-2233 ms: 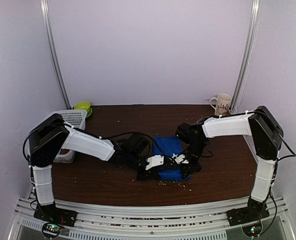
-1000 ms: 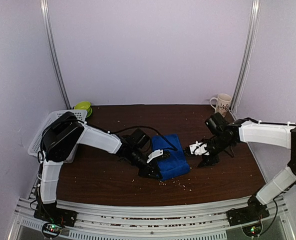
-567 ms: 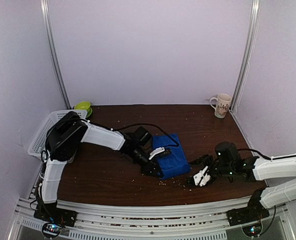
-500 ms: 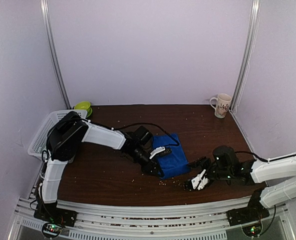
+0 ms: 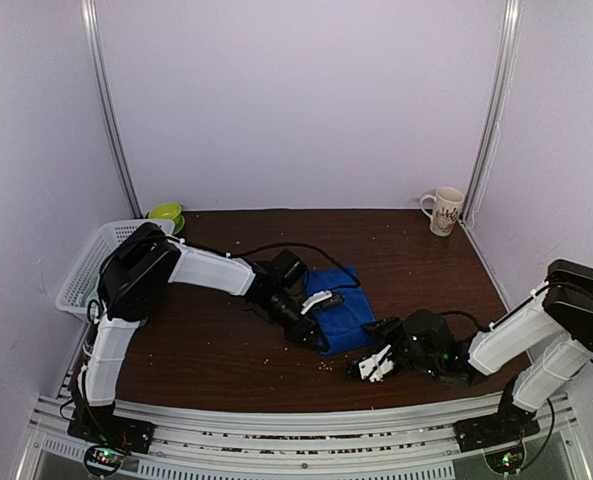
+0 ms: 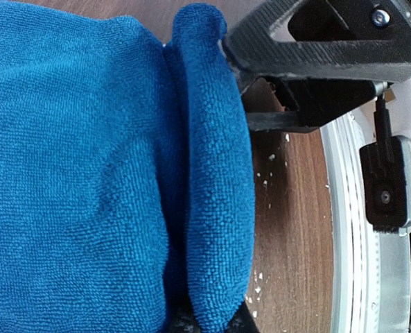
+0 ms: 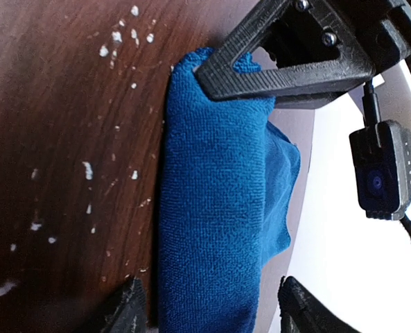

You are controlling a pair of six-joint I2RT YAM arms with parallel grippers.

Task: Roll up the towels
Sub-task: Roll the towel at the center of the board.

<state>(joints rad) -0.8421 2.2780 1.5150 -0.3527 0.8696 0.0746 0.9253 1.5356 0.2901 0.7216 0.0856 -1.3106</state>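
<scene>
My left hand (image 5: 317, 303) is pinched shut on a thick fold of the blue towel (image 5: 344, 320), out in the middle of the tabletop (image 5: 216, 350). Up close in the left wrist view, that fold stands as a plump ridge along the cloth's edge, and my fingertips nip it at the very bottom of the picture. My right hand (image 5: 372, 365) is down low at the towel's near right corner, fingers spread wide and gripping nothing. In its own wrist view the folded end of the towel sits just ahead, between my two pads (image 7: 125, 309), with the left hand's black finger at the far end. The towel lies mostly flat on the wood, with only its near edge folded over. Pale crumbs (image 5: 328, 367) speckle the surface just beside it. Far back on the right a white patterned mug (image 5: 444, 210) stands upright by the wall, and a white basket (image 5: 84, 280) sits at the left edge.
</scene>
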